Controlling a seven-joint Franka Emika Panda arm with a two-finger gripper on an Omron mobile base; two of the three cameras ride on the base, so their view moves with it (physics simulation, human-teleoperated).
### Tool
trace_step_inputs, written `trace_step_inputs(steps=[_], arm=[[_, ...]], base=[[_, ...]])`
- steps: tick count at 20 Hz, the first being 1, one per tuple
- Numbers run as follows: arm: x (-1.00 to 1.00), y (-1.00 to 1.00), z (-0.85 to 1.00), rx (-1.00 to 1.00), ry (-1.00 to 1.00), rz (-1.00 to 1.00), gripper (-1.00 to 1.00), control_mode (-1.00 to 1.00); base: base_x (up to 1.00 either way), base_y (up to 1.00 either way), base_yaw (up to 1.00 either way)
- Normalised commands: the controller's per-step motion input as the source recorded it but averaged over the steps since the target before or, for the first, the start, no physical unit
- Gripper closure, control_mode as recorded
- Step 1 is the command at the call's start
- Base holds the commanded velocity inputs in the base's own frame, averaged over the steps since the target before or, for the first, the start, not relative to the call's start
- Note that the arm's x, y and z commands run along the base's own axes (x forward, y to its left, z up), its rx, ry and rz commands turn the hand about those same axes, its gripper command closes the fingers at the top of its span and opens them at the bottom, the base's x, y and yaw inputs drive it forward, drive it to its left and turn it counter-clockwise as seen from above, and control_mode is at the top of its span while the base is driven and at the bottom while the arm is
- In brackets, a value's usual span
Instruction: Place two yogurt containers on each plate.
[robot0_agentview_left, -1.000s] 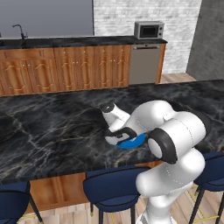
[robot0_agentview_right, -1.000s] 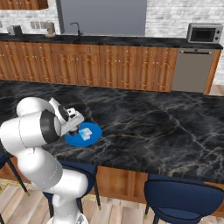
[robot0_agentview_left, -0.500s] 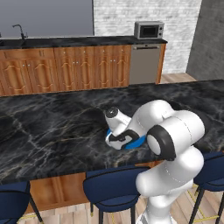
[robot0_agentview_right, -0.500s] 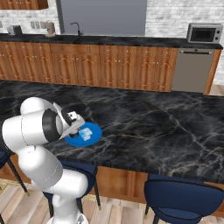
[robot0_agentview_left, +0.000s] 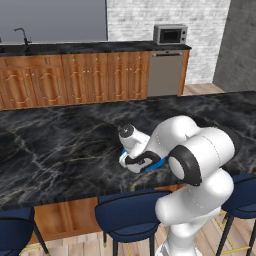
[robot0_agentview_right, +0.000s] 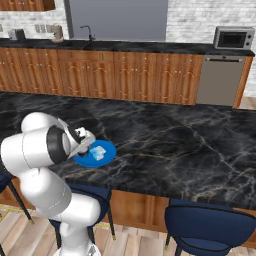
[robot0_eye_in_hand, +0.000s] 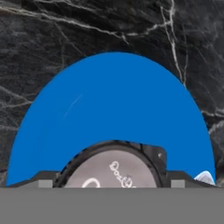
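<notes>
Lying flat on the glossy black, white-veined marble bench (robot0_agentview_right: 165, 145) is one round, smooth, bright blue plate (robot0_agentview_right: 84, 161), near the front edge. One small pale yogurt cup sits on it, seen from the right base view. In the hand view the plate (robot0_eye_in_hand: 113, 100) is a plain blue disc, with a round grey-topped, dark-rimmed cup (robot0_eye_in_hand: 116, 168) low between the jaws (robot0_eye_in_hand: 113, 186). Jaws stand wide apart around it; whether they press it I cannot tell. One white arm (robot0_agentview_left: 195, 160) bends over the plate.
</notes>
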Motion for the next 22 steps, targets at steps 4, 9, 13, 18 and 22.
trace_step_inputs(steps=[4, 9, 13, 18, 22], arm=[[0.0, 0.0, 0.31, 0.0, 0.0, -0.02, -1.0, -1.0], [0.12, 0.01, 0.1, 0.0, 0.0, -0.01, -1.0, -1.0], [0.02, 0.14, 0.11, 0.0, 0.0, -0.01, -1.0, -1.0], [-0.17, 0.33, 0.19, 0.0, 0.0, -0.01, -1.0, -1.0], [-0.44, 0.15, 0.64, 0.02, -0.02, -0.01, -1.0, -1.0]], base=[[0.0, 0.0, 0.0], [0.0, 0.0, 0.0], [0.0, 0.0, 0.0], [0.0, 0.0, 0.0], [0.0, 0.0, 0.0]])
